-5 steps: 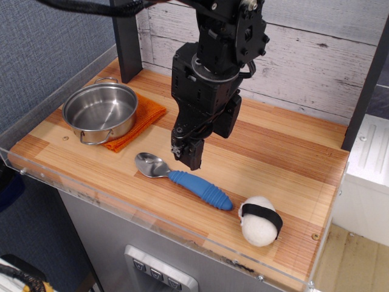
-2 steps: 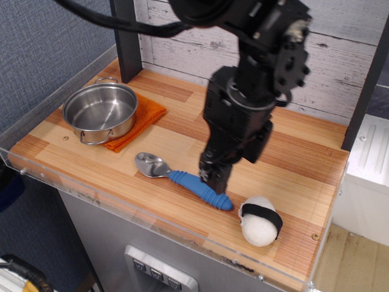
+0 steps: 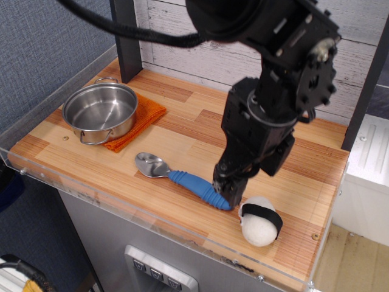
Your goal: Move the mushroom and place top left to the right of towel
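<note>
The mushroom [image 3: 261, 221], a white egg-shaped ball with a black band, lies at the front right of the wooden table. The orange towel [image 3: 142, 119] lies at the back left, mostly under a steel pot [image 3: 101, 111]. My gripper [image 3: 227, 188] hangs on the black arm just left of and above the mushroom, over the end of the spoon's blue handle. Its fingers look close together with nothing between them; the view is too dark to tell the gap.
A metal spoon with a blue handle [image 3: 183, 179] lies at the front centre, its handle end next to the mushroom. A clear plastic rim [image 3: 152, 210] edges the table front. Black posts stand at the back left [image 3: 126, 39] and right.
The arm has swung from the table's centre toward the front right and lower, ending just beside the mushroom. The mushroom, spoon, pot and towel have not moved.
</note>
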You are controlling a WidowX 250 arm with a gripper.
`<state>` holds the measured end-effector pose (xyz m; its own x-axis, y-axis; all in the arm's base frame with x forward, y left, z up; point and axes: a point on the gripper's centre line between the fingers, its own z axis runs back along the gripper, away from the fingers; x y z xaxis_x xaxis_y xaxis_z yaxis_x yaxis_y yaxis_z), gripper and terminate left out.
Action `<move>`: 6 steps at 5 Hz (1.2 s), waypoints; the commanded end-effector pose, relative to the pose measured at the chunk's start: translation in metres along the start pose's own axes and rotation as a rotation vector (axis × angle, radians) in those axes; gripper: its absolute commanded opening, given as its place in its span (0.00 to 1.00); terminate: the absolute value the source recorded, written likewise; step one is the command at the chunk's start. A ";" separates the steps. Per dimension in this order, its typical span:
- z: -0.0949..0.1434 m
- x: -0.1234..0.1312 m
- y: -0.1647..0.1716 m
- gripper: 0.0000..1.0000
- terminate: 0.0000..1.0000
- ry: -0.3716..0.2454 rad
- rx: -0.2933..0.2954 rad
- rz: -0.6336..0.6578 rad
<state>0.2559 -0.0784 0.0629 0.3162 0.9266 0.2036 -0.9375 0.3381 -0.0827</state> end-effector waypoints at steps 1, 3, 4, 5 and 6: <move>-0.017 -0.022 0.000 1.00 0.00 0.074 -0.028 -0.065; -0.035 -0.037 0.001 1.00 0.00 0.131 -0.009 -0.091; -0.039 -0.042 0.001 1.00 0.00 0.137 -0.009 -0.087; -0.041 -0.046 0.000 0.00 0.00 0.132 -0.006 -0.087; -0.041 -0.046 0.002 0.00 0.00 0.122 0.002 -0.084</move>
<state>0.2462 -0.1101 0.0097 0.3963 0.9142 0.0852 -0.9140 0.4015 -0.0572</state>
